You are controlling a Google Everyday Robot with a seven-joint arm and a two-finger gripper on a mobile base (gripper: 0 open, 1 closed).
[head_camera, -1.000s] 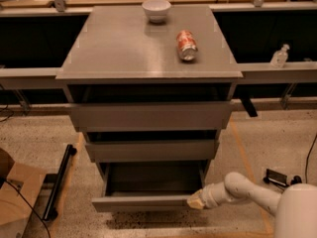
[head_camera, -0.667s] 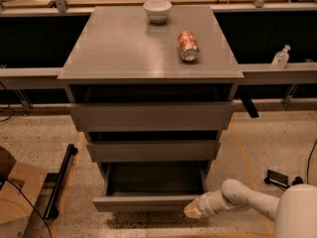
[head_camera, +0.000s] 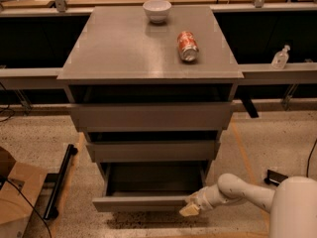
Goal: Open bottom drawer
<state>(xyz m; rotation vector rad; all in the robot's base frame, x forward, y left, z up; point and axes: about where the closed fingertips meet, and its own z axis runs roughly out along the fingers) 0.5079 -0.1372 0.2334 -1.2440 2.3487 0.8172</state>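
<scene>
The bottom drawer (head_camera: 141, 203) of the grey cabinet is pulled out, its shallow dark interior showing above the narrow grey front panel. My gripper (head_camera: 190, 208) is low at the right end of that front panel, touching or just off its corner, on the white arm (head_camera: 242, 190) that comes in from the lower right. The mid-sized drawer front (head_camera: 151, 151) and the widest top drawer front (head_camera: 151, 116) stand above it, each slightly out.
A white bowl (head_camera: 157, 10) and a red can (head_camera: 187, 45) lying on its side are on the cabinet top (head_camera: 124, 53). A cardboard box (head_camera: 17, 195) and a black bar (head_camera: 58, 182) lie on the floor at left. A clear bottle (head_camera: 280, 57) stands on the right ledge.
The gripper has moved slightly left along the right end of the bottom drawer front. The drawer has not come out any further.
</scene>
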